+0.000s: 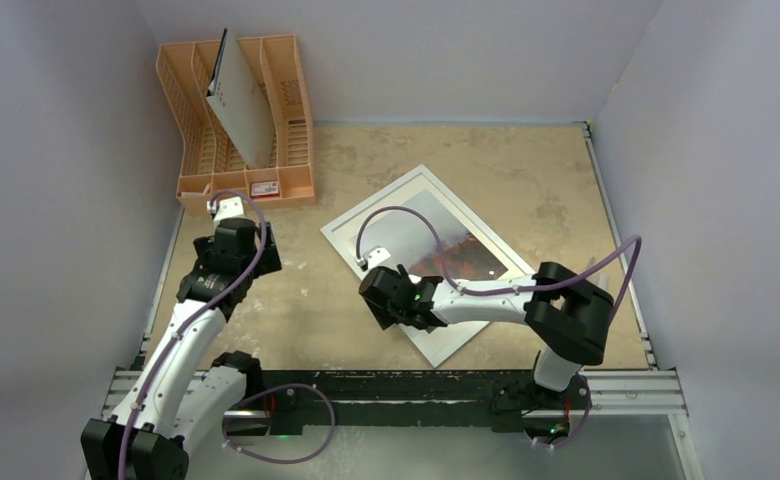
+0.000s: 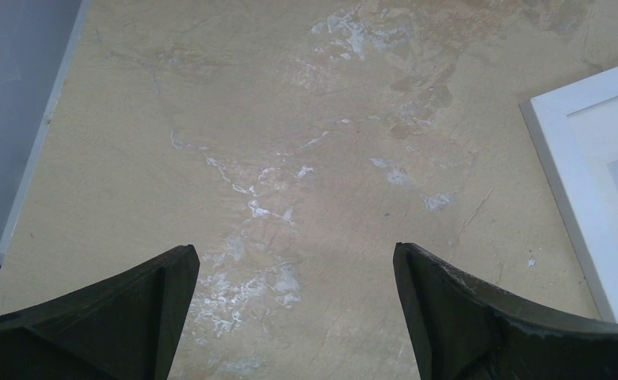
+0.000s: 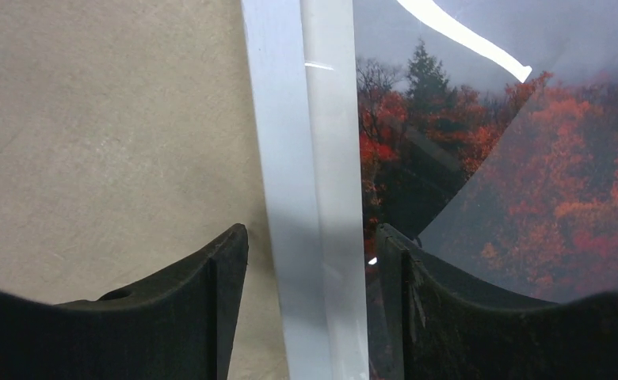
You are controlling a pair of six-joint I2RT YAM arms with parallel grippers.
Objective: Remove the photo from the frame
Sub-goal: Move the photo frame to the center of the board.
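Observation:
The frame (image 1: 366,215) lies flat and face up in the middle of the table, its narrow white border around the photo (image 1: 466,250) of red-orange trees under a grey haze. My right gripper (image 1: 381,300) hangs over the frame's near-left side. In the right wrist view its jaws (image 3: 312,245) are open and straddle the white border (image 3: 306,119): one finger over bare table, the other over the photo (image 3: 528,158). My left gripper (image 1: 241,250) is wide open above bare table (image 2: 295,257), with a corner of the frame (image 2: 559,150) off to its right.
An orange plastic rack (image 1: 286,180) stands at the back left, with a grey-white board (image 1: 241,105) leaning in it. Grey walls close in the left, back and right sides. A metal rail (image 1: 626,385) runs along the near edge.

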